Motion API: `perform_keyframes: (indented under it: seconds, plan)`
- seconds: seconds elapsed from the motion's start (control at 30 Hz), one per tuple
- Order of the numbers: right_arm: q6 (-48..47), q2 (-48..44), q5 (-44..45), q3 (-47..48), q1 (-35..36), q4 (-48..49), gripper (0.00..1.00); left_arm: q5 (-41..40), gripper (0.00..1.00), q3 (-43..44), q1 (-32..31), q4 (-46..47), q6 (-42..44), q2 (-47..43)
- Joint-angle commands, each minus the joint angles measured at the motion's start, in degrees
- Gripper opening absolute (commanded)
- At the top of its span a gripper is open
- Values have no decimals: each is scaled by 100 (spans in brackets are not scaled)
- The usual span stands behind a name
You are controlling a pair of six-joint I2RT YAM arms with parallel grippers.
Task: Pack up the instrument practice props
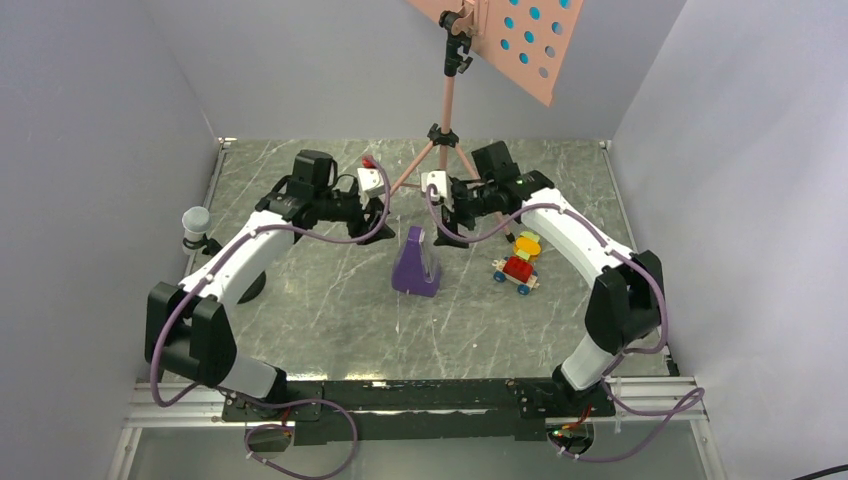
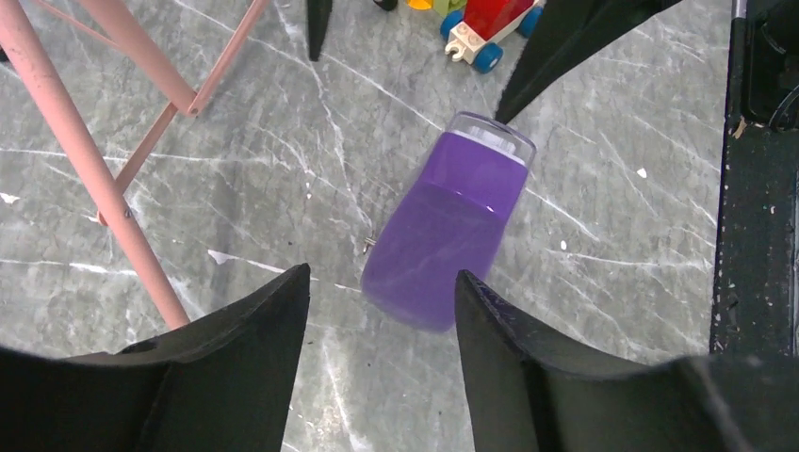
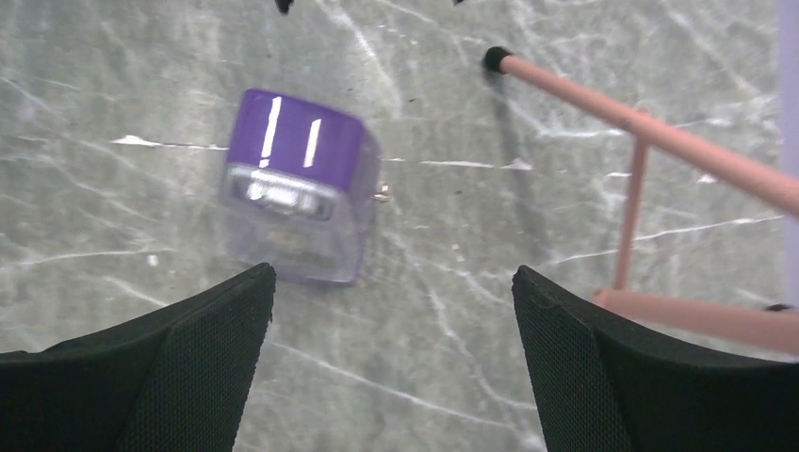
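- Top external view: the purple metronome point(image 1: 417, 265) is seen upright on the table point(image 1: 300, 300), just in front of the gap between the left gripper point(image 1: 378, 212) and the right gripper point(image 1: 446, 228), and touched by neither. How either pair of jaws stands cannot be told here. The music stand point(image 1: 448, 100) rises beyond both grippers, its desk cut off by the upper edge (cyan shows only through the holes).
- Left wrist view: the jaws of the left gripper point(image 2: 382, 282) are held apart and empty. The metronome point(image 2: 450, 231) lies straight ahead, its near edge level with the fingertips, its long axis slanting away toward the right-hand finger. A stand leg point(image 2: 94, 160) passes outside the other finger. This arm is judged the better aligned.
- Right wrist view: the jaws of the right gripper point(image 3: 391, 273) are spread wide and empty. The metronome point(image 3: 297, 184) sits ahead, offset toward the left-hand finger and blurred; its clear part is hard to make out. A stand leg point(image 3: 660, 137) is seen beyond the other finger.
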Motion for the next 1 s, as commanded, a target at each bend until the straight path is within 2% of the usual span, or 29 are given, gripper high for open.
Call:
perform_keyframes:
  seconds: [0.0,0.1,0.3,0.47,0.57,0.73,0.97]
  plan:
    - [-1195,243,148,650,123,-505,95,502,60,351,59,-150,-194,254]
    - [-1936,251,302,722,281,-709,95,325,62,222,58,249,-638,292]
    - [-3110,393,427,1060,552,-1425,94,-514,75,-318,285,848,-1710,127]
    - [-3935,704,643,1577,738,-1877,94,-407,76,-455,465,314,-1948,299]
    - [-4680,969,838,1997,892,-2528,92,-462,76,-805,480,609,-2120,135]
    - [-5762,1343,1340,2494,1138,-3535,83,-548,79,-1022,527,867,-2321,-6]
    - [-6546,1483,1488,2763,1269,-4022,76,-564,80,-1235,575,890,-2228,-216]
